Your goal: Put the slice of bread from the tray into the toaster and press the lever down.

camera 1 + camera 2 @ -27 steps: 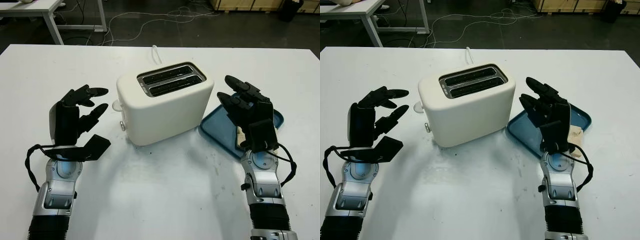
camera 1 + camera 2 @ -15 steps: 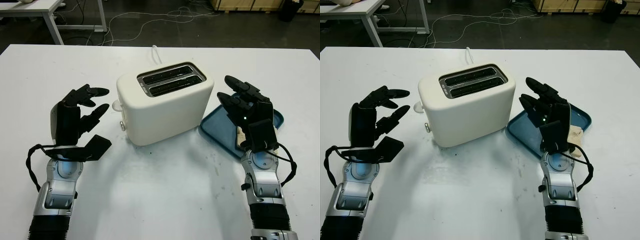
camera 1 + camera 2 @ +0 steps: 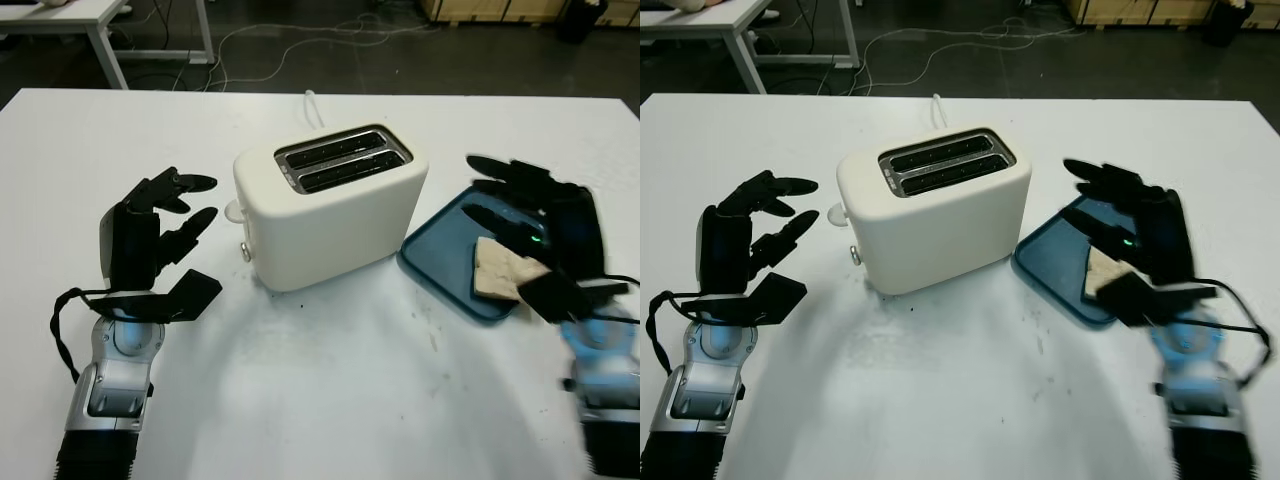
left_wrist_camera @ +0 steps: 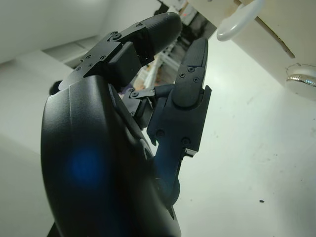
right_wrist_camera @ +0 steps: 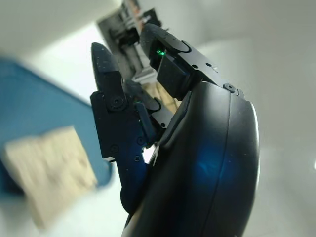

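Observation:
A cream two-slot toaster (image 3: pixel 330 205) stands mid-table, its slots empty and its lever (image 3: pixel 233 211) on the left end. To its right lies a blue tray (image 3: pixel 455 265) holding a slice of bread (image 3: pixel 500 268). My right hand (image 3: pixel 530 215) is open, hovering over the tray's right side just past the bread, holding nothing. My left hand (image 3: pixel 160 225) is open, raised left of the toaster near the lever end. In the right wrist view the bread (image 5: pixel 49 170) lies on the tray (image 5: pixel 29 103) beside my fingers (image 5: pixel 118 128).
The white table (image 3: pixel 320 400) has free room in front of the toaster. A white cord (image 3: pixel 313 105) runs from behind the toaster off the far edge. Beyond it are a dark floor with cables and another table's legs (image 3: pixel 110 50).
My right hand has swung to the right, off the bread and over the tray's right side, uncovering the slice. The left hand and the toaster have not moved.

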Motion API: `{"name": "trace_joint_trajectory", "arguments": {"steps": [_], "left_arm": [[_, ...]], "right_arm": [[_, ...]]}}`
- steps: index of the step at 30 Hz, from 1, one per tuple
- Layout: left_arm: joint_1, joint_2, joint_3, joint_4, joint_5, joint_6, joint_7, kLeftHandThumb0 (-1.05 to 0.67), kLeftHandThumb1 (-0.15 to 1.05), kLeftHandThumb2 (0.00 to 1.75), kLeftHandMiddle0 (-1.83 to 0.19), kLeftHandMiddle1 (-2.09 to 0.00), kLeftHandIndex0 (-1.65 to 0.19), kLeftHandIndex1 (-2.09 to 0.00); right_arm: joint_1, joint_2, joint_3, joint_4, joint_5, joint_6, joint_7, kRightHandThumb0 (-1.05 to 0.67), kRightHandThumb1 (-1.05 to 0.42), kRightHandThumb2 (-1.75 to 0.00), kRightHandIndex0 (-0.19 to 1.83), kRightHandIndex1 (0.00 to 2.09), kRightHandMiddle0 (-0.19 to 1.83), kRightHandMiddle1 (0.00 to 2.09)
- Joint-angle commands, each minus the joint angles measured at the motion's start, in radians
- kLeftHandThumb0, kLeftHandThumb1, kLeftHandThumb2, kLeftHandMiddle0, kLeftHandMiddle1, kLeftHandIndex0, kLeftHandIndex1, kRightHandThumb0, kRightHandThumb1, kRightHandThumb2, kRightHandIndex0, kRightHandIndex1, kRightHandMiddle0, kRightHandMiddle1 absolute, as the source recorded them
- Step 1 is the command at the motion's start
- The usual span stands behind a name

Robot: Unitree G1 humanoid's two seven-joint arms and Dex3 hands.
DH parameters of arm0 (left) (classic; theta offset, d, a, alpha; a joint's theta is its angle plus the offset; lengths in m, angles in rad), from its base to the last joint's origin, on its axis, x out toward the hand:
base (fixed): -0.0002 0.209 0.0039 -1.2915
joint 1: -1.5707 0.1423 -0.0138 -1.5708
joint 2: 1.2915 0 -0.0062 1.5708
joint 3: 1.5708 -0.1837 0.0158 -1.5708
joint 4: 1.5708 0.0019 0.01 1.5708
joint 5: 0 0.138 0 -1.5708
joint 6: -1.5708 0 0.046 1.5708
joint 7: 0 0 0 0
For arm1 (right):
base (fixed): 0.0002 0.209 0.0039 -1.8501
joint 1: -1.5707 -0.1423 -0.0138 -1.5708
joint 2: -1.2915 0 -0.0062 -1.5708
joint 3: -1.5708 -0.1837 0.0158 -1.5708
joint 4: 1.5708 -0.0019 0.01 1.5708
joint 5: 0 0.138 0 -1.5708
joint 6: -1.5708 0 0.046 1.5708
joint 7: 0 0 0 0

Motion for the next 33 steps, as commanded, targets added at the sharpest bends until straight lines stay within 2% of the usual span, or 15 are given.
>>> {"name": "trace_joint_trajectory", "arguments": {"steps": [1, 6, 9, 13, 22, 30, 33], "left_arm": [[-0.007, 0.004, -0.002, 0.006, -0.002, -0.007, 0.008, -0.33, 0.92, 0.13, -0.53, -1.4, -0.69, -0.71], [-0.006, 0.003, 0.001, -0.004, -0.007, 0.005, 0.001, -0.33, 0.92, 0.13, -0.53, -1.41, -0.68, -0.72], [-0.006, 0.003, 0.001, -0.003, -0.005, 0.005, 0.004, -0.32, 0.92, 0.12, -0.53, -1.41, -0.68, -0.73], [-0.007, 0.003, 0.003, 0.005, -0.011, -0.004, 0.006, -0.33, 0.92, 0.13, -0.52, -1.42, -0.68, -0.73], [-0.007, 0.02, 0.02, 0.013, -0.03, -0.019, -0.008, -0.33, 0.92, 0.14, -0.51, -1.43, -0.67, -0.75], [-0.012, 0.035, 0.017, 0.02, -0.028, -0.032, -0.004, -0.33, 0.92, 0.15, -0.51, -1.47, -0.67, -0.76], [-0.015, 0.034, 0.016, 0.028, -0.03, -0.044, -0.001, -0.33, 0.92, 0.14, -0.5, -1.47, -0.67, -0.77]], "right_arm": [[0.04, -0.061, -0.022, 0.003, -0.041, -0.034, 0.01, -0.41, -0.79, 0.0, 0.79, 0.0, 0.71, 0.0], [0.093, -0.18, -0.029, 0.043, -0.158, -0.051, 0.001, -0.42, -0.76, 0.0, 0.69, 0.0, 0.62, 0.0], [0.124, -0.25, -0.012, 0.032, -0.243, -0.03, 0.03, -0.48, -0.77, -0.01, 0.58, 0.0, 0.51, 0.0], [0.171, -0.301, 0.01, -0.025, -0.372, 0.017, 0.057, -0.56, -0.76, 0.0, 0.46, 0.0, 0.39, 0.0], [0.24, -0.267, 0.062, -0.155, -0.606, 0.162, 0.054, -0.77, -0.78, -0.01, 0.26, 0.0, 0.24, 0.0], [0.256, -0.241, 0.135, -0.165, -0.706, 0.277, 0.095, -0.8, -0.81, -0.01, 0.06, 0.0, 0.1, 0.0], [0.251, -0.23, 0.166, -0.13, -0.76, 0.306, 0.037, -0.8, -0.82, -0.01, 0.05, 0.0, 0.09, 0.0]]}}
